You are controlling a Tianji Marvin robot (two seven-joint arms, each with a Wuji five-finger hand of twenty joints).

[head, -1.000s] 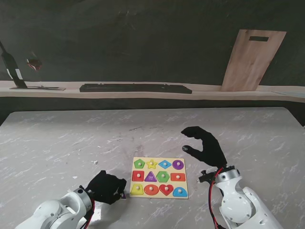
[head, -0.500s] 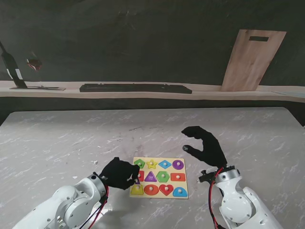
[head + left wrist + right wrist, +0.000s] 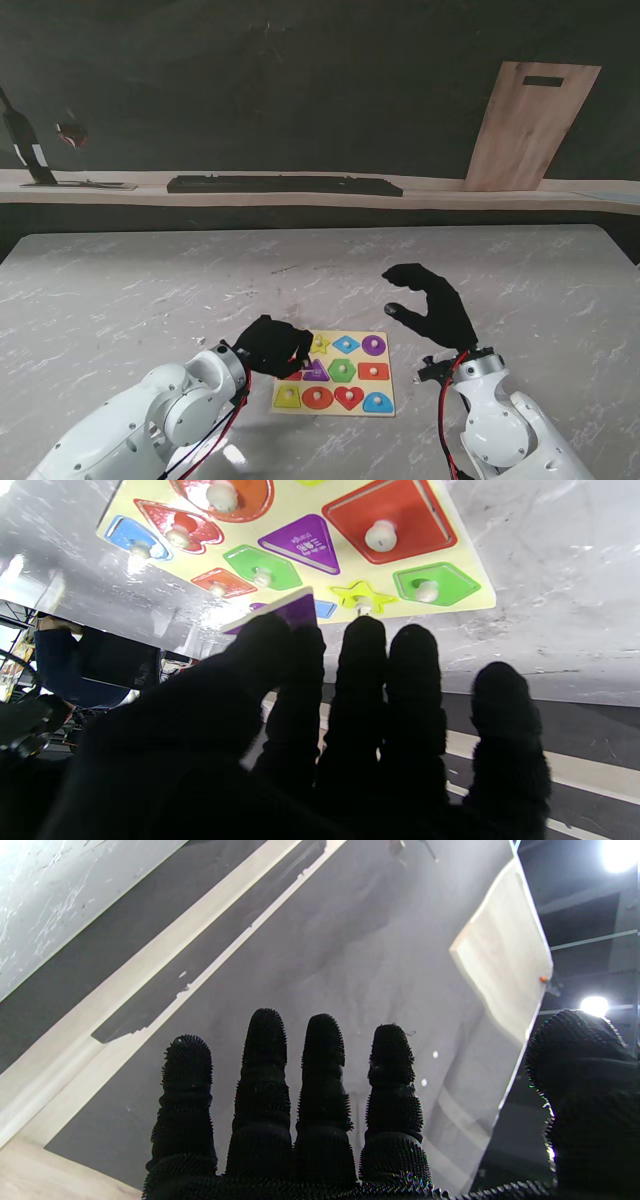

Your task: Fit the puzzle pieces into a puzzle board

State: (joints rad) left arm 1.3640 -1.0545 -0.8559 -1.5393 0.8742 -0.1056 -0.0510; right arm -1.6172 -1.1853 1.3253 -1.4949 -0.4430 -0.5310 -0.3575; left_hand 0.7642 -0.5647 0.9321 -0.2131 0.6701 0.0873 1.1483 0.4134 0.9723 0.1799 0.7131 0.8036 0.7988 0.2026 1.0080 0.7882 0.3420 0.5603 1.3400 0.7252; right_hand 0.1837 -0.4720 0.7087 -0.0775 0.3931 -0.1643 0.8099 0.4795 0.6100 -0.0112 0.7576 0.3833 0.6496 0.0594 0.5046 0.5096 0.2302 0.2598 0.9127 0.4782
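1. A pale yellow square wooden puzzle board (image 3: 334, 371) lies flat on the marble table, filled with coloured knobbed shapes.
2. A flat purple puzzle piece (image 3: 292, 611) is pinched, tilted, over the board's far left part.

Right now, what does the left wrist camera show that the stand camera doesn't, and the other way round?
Only the left wrist view shows the purple piece pinched in the left hand. Only the stand view shows the right hand open beside the board, and the wooden plank. Both show the puzzle board and its seated pieces.
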